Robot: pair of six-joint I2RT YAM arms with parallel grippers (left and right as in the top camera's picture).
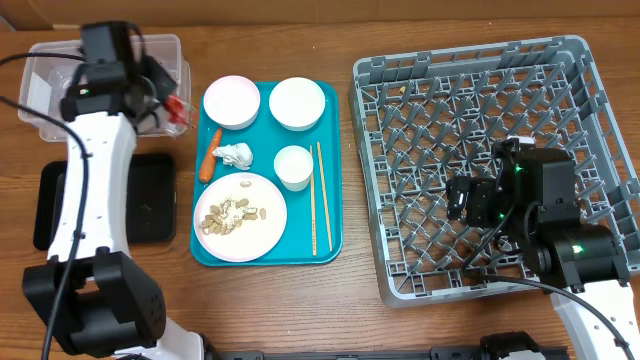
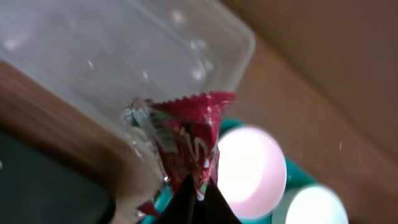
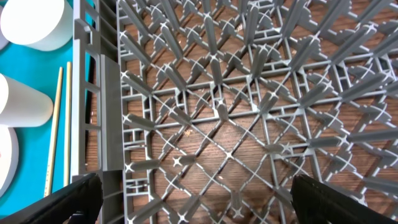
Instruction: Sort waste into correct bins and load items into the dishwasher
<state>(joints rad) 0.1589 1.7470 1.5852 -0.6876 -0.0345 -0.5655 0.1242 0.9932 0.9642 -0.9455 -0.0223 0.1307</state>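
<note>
Where the left gripper (image 2: 198,200) narrows to a tight pinch, it grips the red wrapper (image 2: 189,134) by its lower corner. The wrapper hangs at the right rim of the tub (image 2: 124,50); whether it is inside that rim I cannot tell. The right gripper (image 3: 196,202) hovers spread wide and empty over the rack (image 3: 236,124), near its left wall.

Between the arms, a teal tray (image 1: 262,150) sits on the tabletop (image 1: 300,300). Along its far edge stand a bowl (image 1: 232,101) and a second bowl (image 1: 297,102). The cup (image 1: 293,167) is beside the chopsticks (image 1: 318,200). The plate (image 1: 270,236) carries shells and rice. The carrot (image 1: 209,155) and white wrapper (image 1: 235,155) lie just above it. A black tray (image 1: 150,195) lies near the tub, partly under the left arm.
</note>
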